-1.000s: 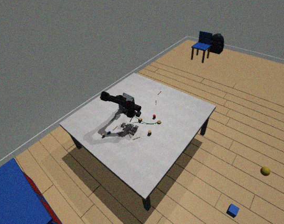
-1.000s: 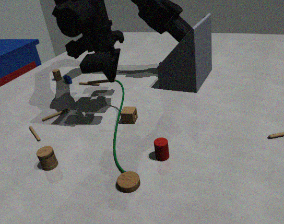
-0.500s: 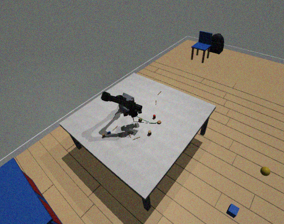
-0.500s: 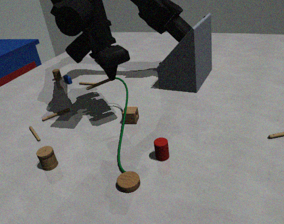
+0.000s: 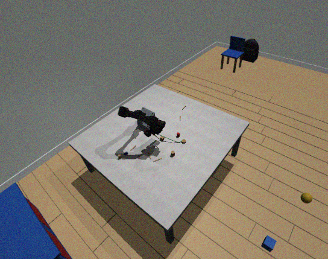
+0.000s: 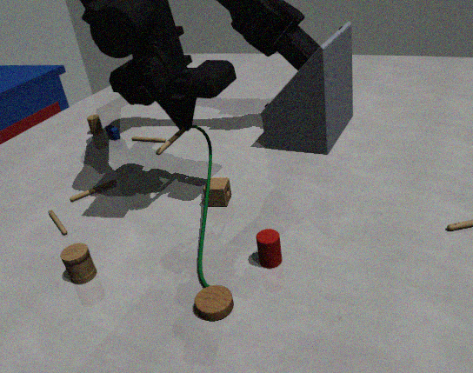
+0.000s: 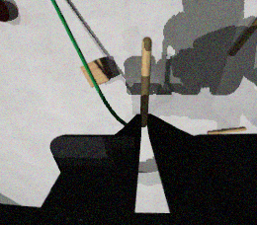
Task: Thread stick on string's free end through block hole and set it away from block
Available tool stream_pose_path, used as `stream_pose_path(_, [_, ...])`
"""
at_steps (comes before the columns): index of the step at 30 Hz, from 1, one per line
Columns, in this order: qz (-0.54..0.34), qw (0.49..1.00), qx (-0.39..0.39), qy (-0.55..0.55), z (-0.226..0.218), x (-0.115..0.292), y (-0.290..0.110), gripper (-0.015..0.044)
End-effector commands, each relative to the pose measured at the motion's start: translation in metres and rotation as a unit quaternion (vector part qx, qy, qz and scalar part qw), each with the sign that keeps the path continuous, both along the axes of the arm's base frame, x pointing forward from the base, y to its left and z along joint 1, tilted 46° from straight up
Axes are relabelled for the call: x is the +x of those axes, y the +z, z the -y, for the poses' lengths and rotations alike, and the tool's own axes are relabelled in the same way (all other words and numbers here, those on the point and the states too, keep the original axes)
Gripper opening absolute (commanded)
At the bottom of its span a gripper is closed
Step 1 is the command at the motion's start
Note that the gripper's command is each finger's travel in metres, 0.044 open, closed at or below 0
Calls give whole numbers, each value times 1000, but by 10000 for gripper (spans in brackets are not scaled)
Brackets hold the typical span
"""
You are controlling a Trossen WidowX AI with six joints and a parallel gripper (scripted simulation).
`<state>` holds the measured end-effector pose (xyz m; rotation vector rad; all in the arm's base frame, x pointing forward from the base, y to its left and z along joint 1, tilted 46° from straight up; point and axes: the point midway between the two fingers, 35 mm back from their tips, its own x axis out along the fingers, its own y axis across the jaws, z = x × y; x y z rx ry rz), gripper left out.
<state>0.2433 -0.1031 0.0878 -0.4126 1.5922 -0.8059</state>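
My gripper (image 6: 184,124) is shut on the thin wooden stick (image 6: 171,141) and holds it above the table, left of and behind the block. In the wrist view the stick (image 7: 145,81) points straight out from the fingertips. The green string (image 6: 203,205) runs from the stick's held end down past the left side of the wooden block (image 6: 218,191) to the round wooden button (image 6: 213,302) at the front. The block (image 7: 101,71) shows at the upper left of the wrist view, with the string (image 7: 84,64) crossing it. In the top view the gripper (image 5: 151,132) hangs just left of the block (image 5: 161,138).
A red cylinder (image 6: 269,248) stands right of the string. A wooden cylinder (image 6: 78,263) stands front left, another (image 6: 94,123) with a small blue object (image 6: 113,132) at the back left. Loose sticks (image 6: 149,139) (image 6: 90,190) (image 6: 57,222) (image 6: 465,223) lie around. The grey arm base (image 6: 314,101) stands behind.
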Motion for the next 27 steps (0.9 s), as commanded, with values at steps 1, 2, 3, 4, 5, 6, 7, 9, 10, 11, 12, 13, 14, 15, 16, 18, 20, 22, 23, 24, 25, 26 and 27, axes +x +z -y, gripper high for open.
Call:
stream_pose_path(1, [-53,997,17,51,-2,2,1,0])
stream_pose_path(2, [-66,996,21,64,-3,3,1,0])
stream_pose_path(3, [-79,994,25,77,-3,3,1,0])
stream_pose_path(4, [-93,991,29,90,-4,3,1,0])
stream_pose_path(5, [-106,988,33,103,-4,4,2,0])
stream_pose_path(6, [-119,985,37,116,-5,4,2,0])
stream_pose_path(7, [-133,982,41,128,-5,5,2,0])
stream_pose_path(9, [-159,974,49,154,-6,6,2,0])
stream_pose_path(10, [-172,969,53,167,-6,6,3,0])
stream_pose_path(11, [-185,965,57,180,-7,6,3,0])
stream_pose_path(12, [-198,959,61,192,-7,7,3,0])
stream_pose_path(13, [-210,954,65,205,-8,7,3,0])
stream_pose_path(14, [-223,948,69,217,-8,8,3,0])
stream_pose_path(15, [-236,942,73,230,-9,8,4,0])
stream_pose_path(16, [-248,935,77,242,-9,8,4,0])
stream_pose_path(18, [-273,921,85,266,-10,9,4,0])
stream_pose_path(20, [-297,905,93,290,-11,10,5,0])
stream_pose_path(22, [-321,888,102,314,-12,11,5,0])
stream_pose_path(23, [-332,879,106,325,-13,11,5,0])
stream_pose_path(24, [-344,870,110,337,-13,12,5,0])
stream_pose_path(25, [-355,860,114,348,-14,12,5,0])
stream_pose_path(26, [-367,850,117,359,-14,12,6,0])
stream_pose_path(27, [-378,840,121,370,-15,13,6,0])
